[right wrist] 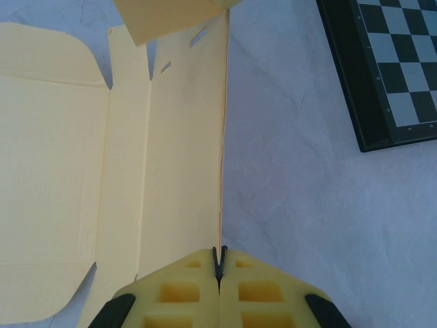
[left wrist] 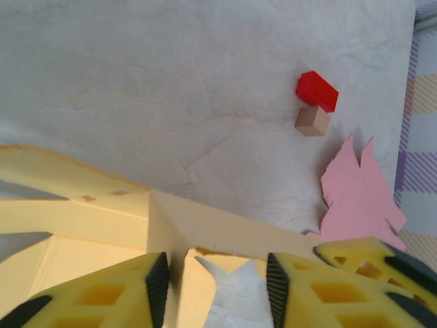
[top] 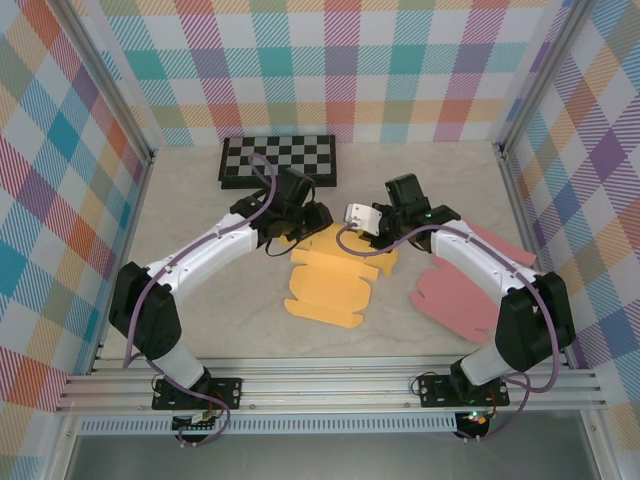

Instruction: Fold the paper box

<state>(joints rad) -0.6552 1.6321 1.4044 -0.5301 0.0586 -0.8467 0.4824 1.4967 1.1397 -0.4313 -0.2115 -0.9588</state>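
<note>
Cardstock like this paper box [top: 330,290] looks light, springy, easily creased; grip flap edges. One raised edge sits pinched in the right claw [right wrist: 220,261], while the left claw [left wrist: 217,277] stands parted beside another flap.

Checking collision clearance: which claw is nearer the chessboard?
Left. The left claw is at the box far edge, just in front of the chessboard; the right claw pinches the box edge further right, beyond the board's end.
</note>
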